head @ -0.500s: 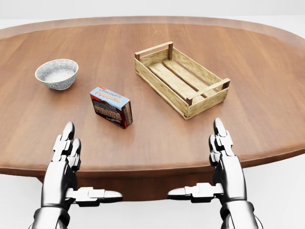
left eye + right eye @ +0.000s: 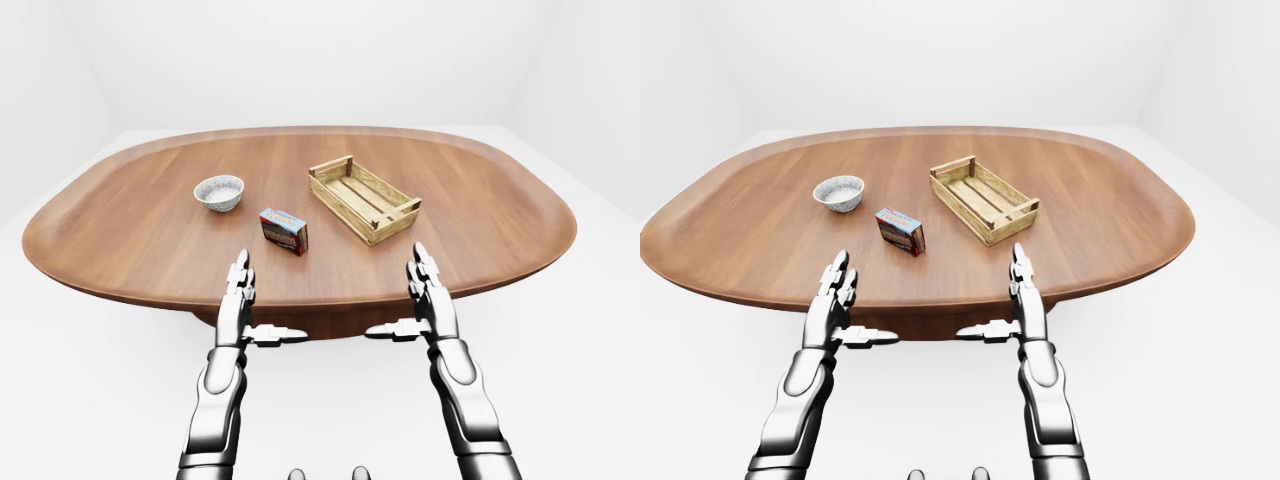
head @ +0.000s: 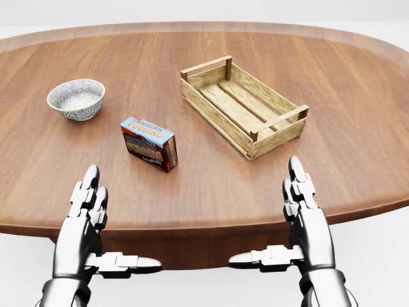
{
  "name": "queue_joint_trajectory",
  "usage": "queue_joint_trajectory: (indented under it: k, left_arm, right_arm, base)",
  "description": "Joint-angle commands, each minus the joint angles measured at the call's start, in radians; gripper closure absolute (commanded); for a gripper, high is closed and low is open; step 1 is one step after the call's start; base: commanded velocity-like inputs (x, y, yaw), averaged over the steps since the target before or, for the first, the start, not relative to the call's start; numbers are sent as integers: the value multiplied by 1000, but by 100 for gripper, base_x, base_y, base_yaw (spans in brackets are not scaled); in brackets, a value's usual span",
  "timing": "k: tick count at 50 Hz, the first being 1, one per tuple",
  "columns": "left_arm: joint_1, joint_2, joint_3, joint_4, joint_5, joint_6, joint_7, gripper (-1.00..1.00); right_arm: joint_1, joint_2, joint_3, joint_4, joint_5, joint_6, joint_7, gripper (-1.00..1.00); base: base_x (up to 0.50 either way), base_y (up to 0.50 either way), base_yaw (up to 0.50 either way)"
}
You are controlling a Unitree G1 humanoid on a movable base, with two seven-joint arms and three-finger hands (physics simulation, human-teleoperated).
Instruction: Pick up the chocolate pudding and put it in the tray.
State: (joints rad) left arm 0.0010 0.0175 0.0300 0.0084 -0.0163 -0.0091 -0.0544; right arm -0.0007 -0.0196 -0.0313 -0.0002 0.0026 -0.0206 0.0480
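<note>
Fingers (image 3: pixel 86 192) of both hands are spread wide and empty; we note both have barely moved. Pudding (image 3: pixel 149 143) lies untouched on the worktop (image 3: pixel 211 185), left of the tray (image 3: pixel 243 105); reach not begun.

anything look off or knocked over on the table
Nothing stands out. The chocolate pudding box rests on the table, apart from the bowl and the empty wooden tray, which sits at an angle but flat. Nothing is spilled. Both hands are open and empty.
</note>
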Motion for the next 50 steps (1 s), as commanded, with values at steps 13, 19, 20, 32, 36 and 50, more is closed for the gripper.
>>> queue_joint_trajectory:
  k: [13, 19, 20, 32, 36, 50]
  left_arm:
    - [-6, 2, 4, 16, -2, 5, -1, -100]
    - [-5, 2, 4, 16, -2, 5, -2, -100]
    - [-5, 2, 4, 16, -2, 5, -2, -100]
    - [-7, 2, 5, 21, -1, 5, -2, -100]
    - [-6, 2, 4, 18, -1, 8, -1, -100]
    - [-5, 2, 4, 17, -1, 10, -2, -100]
  right_arm:
    - [76, 6, 17, -289, -107, -67, -30, -100]
    - [90, 10, 20, -347, -116, -67, -30, -100]
    - [89, 10, 19, -347, -117, -67, -31, -100]
    - [84, 10, 22, -331, -110, -67, -26, -100]
    - [83, 9, 21, -326, -111, -67, -24, -100]
    - [87, 10, 25, -331, -113, -67, -22, -100]
  base:
    - [0, 0, 0]
    - [0, 0, 0]
    - [0, 0, 0]
    - [0, 0, 0]
    - [0, 0, 0]
    - [0, 11, 0]
